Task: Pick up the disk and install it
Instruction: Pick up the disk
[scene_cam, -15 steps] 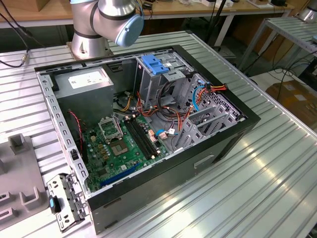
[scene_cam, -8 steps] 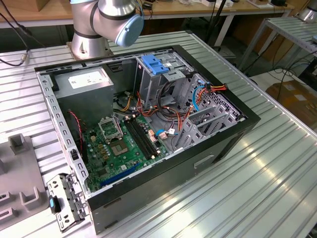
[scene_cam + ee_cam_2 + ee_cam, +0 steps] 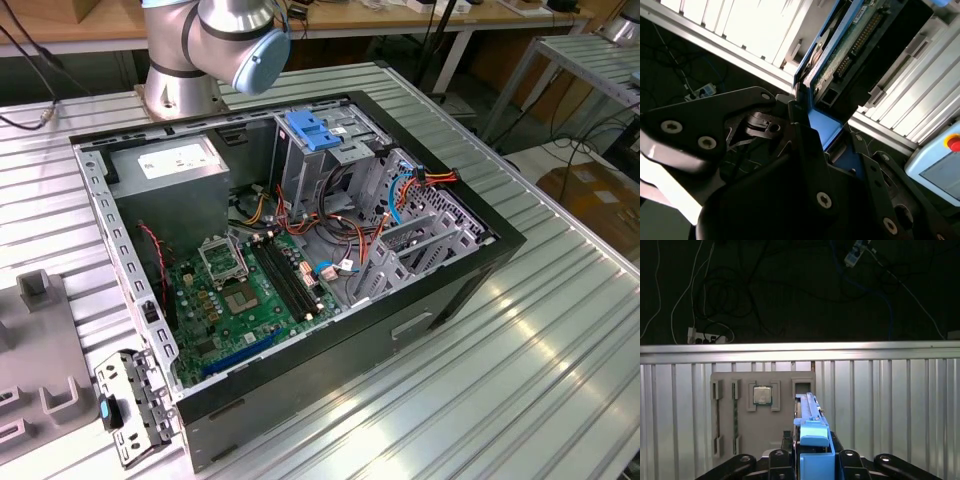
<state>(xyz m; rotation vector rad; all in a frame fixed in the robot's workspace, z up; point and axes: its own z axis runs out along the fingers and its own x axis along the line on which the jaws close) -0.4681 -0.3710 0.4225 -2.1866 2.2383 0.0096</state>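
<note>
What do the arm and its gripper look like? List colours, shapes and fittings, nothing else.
The arm is built of rounded silver-grey metal joints, one of them closed by a light blue cap, and it stands on a round silver base. In the second wrist view the gripper is matt black, made of flat, angular linkage bars joined by silver round-headed screws.

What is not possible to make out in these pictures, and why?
Label of the disk in the gripper: the first wrist view shows it edge-on, the second shows its circuit-board side.
Markings on the chip in the grey tray: first wrist view, too small.
Inside of the metal cage: exterior view, hidden by cables.
</note>
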